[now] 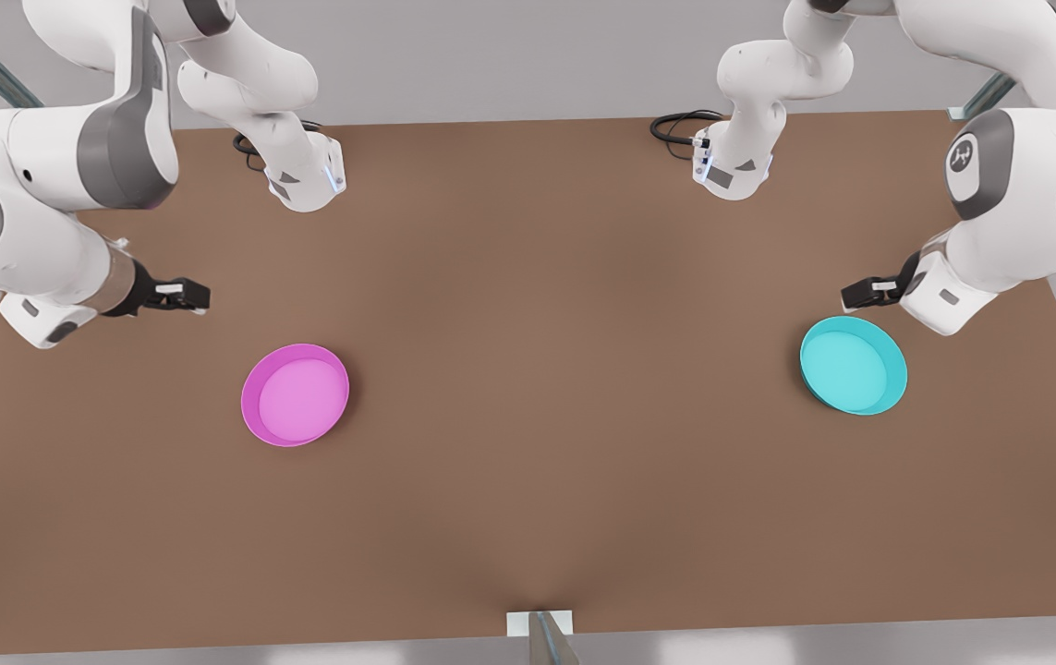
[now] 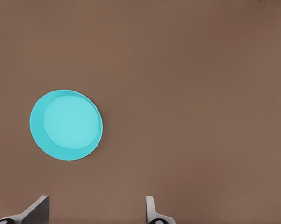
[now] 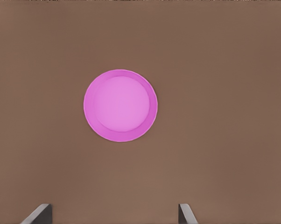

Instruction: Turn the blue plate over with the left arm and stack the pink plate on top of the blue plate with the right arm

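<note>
The brown tabletop (image 1: 528, 462) carries two dishes well apart. The left arm (image 1: 1026, 212), bearing a small white logo with no readable writing, holds its end effector (image 1: 865, 294) just beside the blue plate (image 1: 854, 365) on the front view's right, fingers apart. The right arm (image 1: 29, 212) waits; its end effector (image 1: 178, 296), fingers also spread, hangs near the pink plate (image 1: 295, 394) on the left. Flipping well likely means pinching the blue rim edge-on, then rotating the wrist.
</note>
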